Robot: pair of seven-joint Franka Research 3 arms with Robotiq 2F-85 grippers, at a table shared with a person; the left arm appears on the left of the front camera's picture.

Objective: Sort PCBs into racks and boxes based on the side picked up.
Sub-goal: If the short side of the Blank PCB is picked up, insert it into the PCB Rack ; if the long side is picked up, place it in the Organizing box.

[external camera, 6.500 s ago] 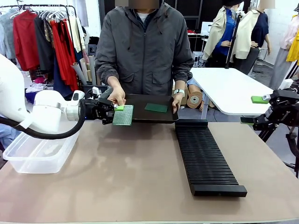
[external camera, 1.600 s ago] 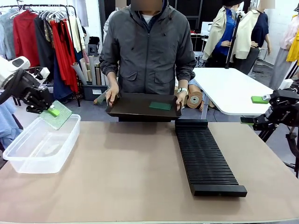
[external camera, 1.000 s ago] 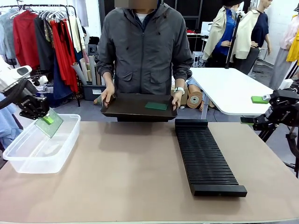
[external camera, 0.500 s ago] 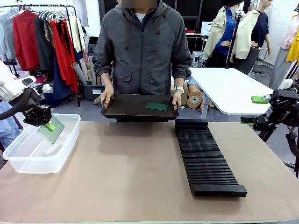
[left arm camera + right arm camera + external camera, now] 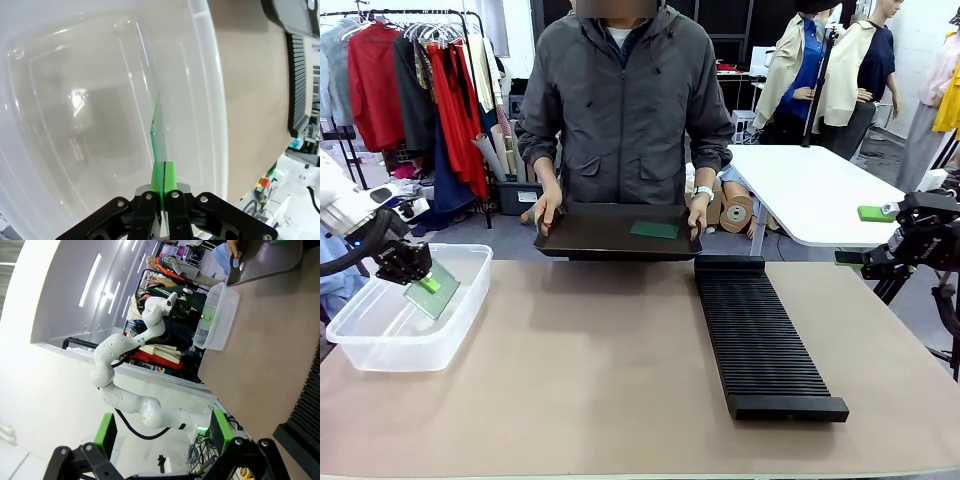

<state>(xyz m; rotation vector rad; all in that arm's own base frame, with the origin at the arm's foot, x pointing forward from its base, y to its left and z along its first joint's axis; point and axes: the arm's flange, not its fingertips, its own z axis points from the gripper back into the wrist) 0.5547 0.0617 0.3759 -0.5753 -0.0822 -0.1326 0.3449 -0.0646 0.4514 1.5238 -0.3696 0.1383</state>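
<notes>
My left gripper (image 5: 424, 284) is shut on a pale green PCB (image 5: 435, 293), holding it tilted inside the clear box (image 5: 380, 345) at the table's left. In the left wrist view the PCB (image 5: 157, 130) stands edge-on between the green pads (image 5: 169, 176), above the box's floor (image 5: 85, 115). A second, darker PCB (image 5: 654, 229) lies on the flat black tray (image 5: 590, 235) that the person holds with both hands at the far edge. The long black rack (image 5: 760, 345) lies right of centre. My right gripper (image 5: 890, 235) hangs open off the table's right side; its pads (image 5: 223, 432) stand wide apart.
A white table (image 5: 810, 185) stands behind at the right. A clothes rail (image 5: 410, 80) stands behind the box. The brown tabletop (image 5: 590, 380) between box and rack is bare.
My left gripper has carried the PCB from beside the tray down into the box. The person has kept holding the tray at the far edge. My right arm has stayed still.
</notes>
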